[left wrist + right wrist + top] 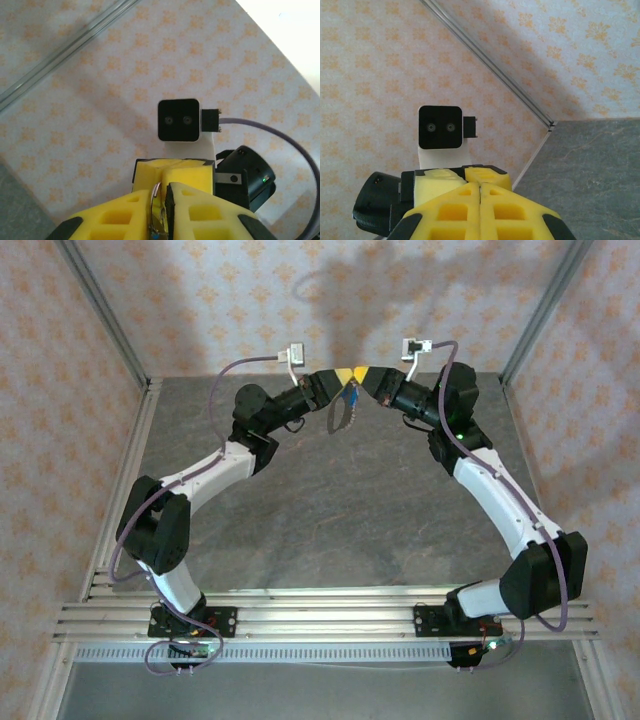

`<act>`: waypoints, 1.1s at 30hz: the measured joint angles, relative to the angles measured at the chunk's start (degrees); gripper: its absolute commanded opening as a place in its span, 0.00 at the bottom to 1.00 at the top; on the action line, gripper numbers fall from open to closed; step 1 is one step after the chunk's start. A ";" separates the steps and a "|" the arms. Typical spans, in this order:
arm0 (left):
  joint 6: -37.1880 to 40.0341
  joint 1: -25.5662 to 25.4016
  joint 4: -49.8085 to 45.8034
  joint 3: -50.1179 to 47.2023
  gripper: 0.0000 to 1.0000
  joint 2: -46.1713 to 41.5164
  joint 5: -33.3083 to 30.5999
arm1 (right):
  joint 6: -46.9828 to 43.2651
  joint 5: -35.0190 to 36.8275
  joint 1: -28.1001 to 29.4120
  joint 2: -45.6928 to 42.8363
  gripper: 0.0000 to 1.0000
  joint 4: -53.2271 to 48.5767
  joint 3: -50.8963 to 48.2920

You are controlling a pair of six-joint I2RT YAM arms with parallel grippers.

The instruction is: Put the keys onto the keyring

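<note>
yellow fingers of the left gripper [159, 188] stand a narrow gap apart, with a thin pale metal strip [155, 200] in the gap. the right gripper [480, 189] has its fingers pressed together, tip to tip with the left. the blue-headed key [352, 395] and the keyring [340, 418] hang just below that junction, above the grey table [330, 510].

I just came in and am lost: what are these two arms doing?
Both arms reach over the far side of the table, the left gripper and the right gripper tip to tip. The blue key and the keyring hang under them. A thin metal piece sits between the left fingers; the right jaws are shut.
</note>
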 measured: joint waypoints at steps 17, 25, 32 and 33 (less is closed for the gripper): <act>6.86 1.46 -9.01 2.47 0.02 -0.74 4.81 | -5.64 -4.13 -1.07 2.80 0.00 -6.54 4.35; 9.75 1.73 -12.66 2.62 0.00 -1.86 5.70 | -7.82 -5.40 -1.18 3.37 0.05 -9.49 5.81; 11.63 1.27 -14.78 0.90 0.00 -5.35 2.84 | -5.38 -2.60 -0.96 2.12 0.40 -7.41 3.39; 11.61 0.90 -14.71 0.20 0.00 -5.97 2.03 | -4.94 -1.86 -0.79 1.31 0.40 -6.80 2.40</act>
